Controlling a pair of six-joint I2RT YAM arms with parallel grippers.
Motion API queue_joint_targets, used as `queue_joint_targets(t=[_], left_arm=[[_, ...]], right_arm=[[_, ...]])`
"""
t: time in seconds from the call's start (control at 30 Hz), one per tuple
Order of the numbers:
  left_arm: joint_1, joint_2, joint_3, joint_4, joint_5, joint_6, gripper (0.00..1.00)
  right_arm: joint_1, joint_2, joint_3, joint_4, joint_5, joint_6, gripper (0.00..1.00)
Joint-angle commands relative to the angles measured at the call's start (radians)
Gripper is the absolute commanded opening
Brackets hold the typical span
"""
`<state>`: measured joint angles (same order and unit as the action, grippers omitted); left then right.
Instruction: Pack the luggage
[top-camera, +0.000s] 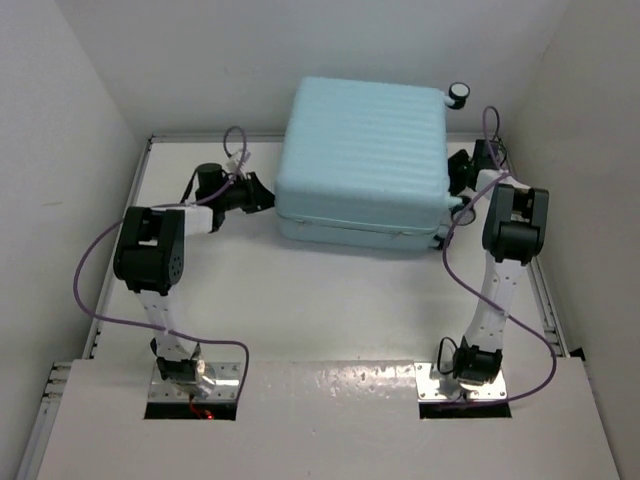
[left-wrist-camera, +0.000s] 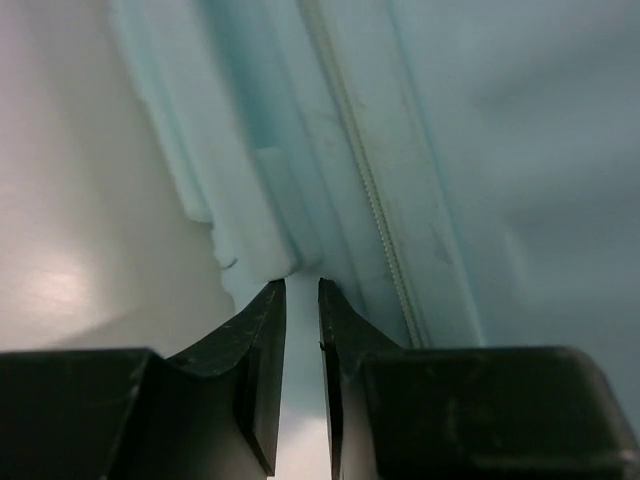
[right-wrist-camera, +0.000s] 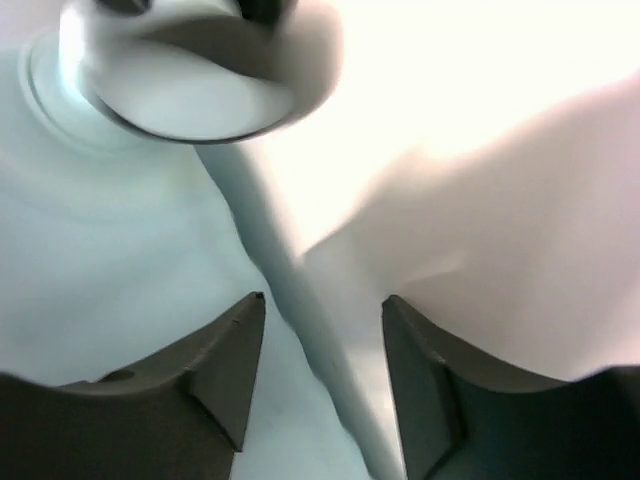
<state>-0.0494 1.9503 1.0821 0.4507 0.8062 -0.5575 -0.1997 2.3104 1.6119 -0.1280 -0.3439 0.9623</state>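
Observation:
The luggage (top-camera: 365, 150) is a large pale-blue ribbed suitcase lying flat at the back of the table with its lid down. My left gripper (top-camera: 268, 195) is at its left side. In the left wrist view the jaws (left-wrist-camera: 300, 285) stand narrow, with a pale strip of the luggage's edge (left-wrist-camera: 280, 230) filling the gap beside the zipper (left-wrist-camera: 370, 180). My right gripper (top-camera: 458, 180) is at the suitcase's right side. There it is open (right-wrist-camera: 322, 298), straddling the shell's rim (right-wrist-camera: 270, 260) without pinching it, just below a wheel (right-wrist-camera: 190, 95).
White walls close in the table (top-camera: 330, 300) on the left, right and back. A second wheel (top-camera: 459, 95) sticks out at the suitcase's far right corner. Purple cables (top-camera: 90, 270) loop beside both arms.

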Motion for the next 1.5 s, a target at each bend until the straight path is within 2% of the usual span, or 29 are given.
queue_joint_targets(t=[0.0, 0.1, 0.23, 0.3, 0.33, 0.37, 0.47, 0.5, 0.57, 0.7, 0.77, 0.93, 1.1, 1.23, 1.33, 1.47], left_arm=[[-0.280, -0.100, -0.096, -0.014, 0.344, -0.041, 0.24], [-0.280, -0.143, -0.152, -0.064, 0.334, -0.030, 0.26], [-0.241, -0.243, -0.177, -0.153, 0.266, -0.018, 0.35], [-0.181, -0.283, -0.188, -0.199, 0.159, -0.003, 0.41], [-0.152, -0.301, -0.188, -0.269, 0.112, 0.007, 0.42], [-0.091, -0.344, -0.188, -0.302, 0.002, 0.016, 0.44], [-0.006, -0.408, -0.168, -0.386, -0.146, 0.050, 0.48], [0.037, -0.439, -0.136, -0.412, -0.250, 0.060, 0.50], [0.092, -0.449, -0.094, -0.467, -0.359, 0.061, 0.52], [0.128, -0.407, -0.031, -0.547, -0.387, 0.093, 0.53], [0.138, -0.407, -0.031, -0.547, -0.387, 0.093, 0.53], [0.170, -0.407, -0.053, -0.635, -0.473, 0.111, 0.52], [0.272, -0.519, -0.117, -0.558, -0.342, 0.111, 0.53], [0.327, -0.640, -0.131, -0.524, -0.331, 0.134, 0.58], [0.327, -0.651, -0.081, -0.546, -0.421, 0.177, 0.58], [0.274, -0.521, 0.018, -0.563, -0.441, 0.165, 0.58]], right_arm=[[0.189, 0.006, 0.042, 0.191, -0.345, 0.084, 0.56], [0.192, 0.000, 0.036, 0.229, -0.401, 0.098, 0.57], [0.262, 0.004, 0.062, 0.251, -0.431, 0.099, 0.59], [0.275, 0.004, 0.071, 0.254, -0.431, 0.096, 0.61], [0.295, 0.004, 0.074, 0.254, -0.431, 0.095, 0.61], [0.308, 0.000, 0.075, 0.246, -0.432, 0.090, 0.61], [0.342, -0.008, 0.074, 0.228, -0.431, 0.079, 0.61], [0.355, -0.014, 0.065, 0.225, -0.428, 0.073, 0.62], [0.390, -0.026, 0.051, 0.211, -0.414, 0.061, 0.63], [0.430, -0.029, 0.051, 0.197, -0.400, 0.047, 0.67], [0.447, -0.026, 0.071, 0.176, -0.386, 0.035, 0.72], [0.444, -0.051, 0.077, 0.154, -0.363, 0.004, 0.74], [0.401, -0.100, 0.065, 0.131, -0.346, -0.072, 0.74], [0.365, -0.102, 0.109, 0.093, -0.331, -0.140, 0.74], [0.341, -0.065, 0.230, 0.065, -0.300, -0.161, 0.74], [0.345, 0.085, 0.449, 0.004, -0.290, -0.168, 0.74]])
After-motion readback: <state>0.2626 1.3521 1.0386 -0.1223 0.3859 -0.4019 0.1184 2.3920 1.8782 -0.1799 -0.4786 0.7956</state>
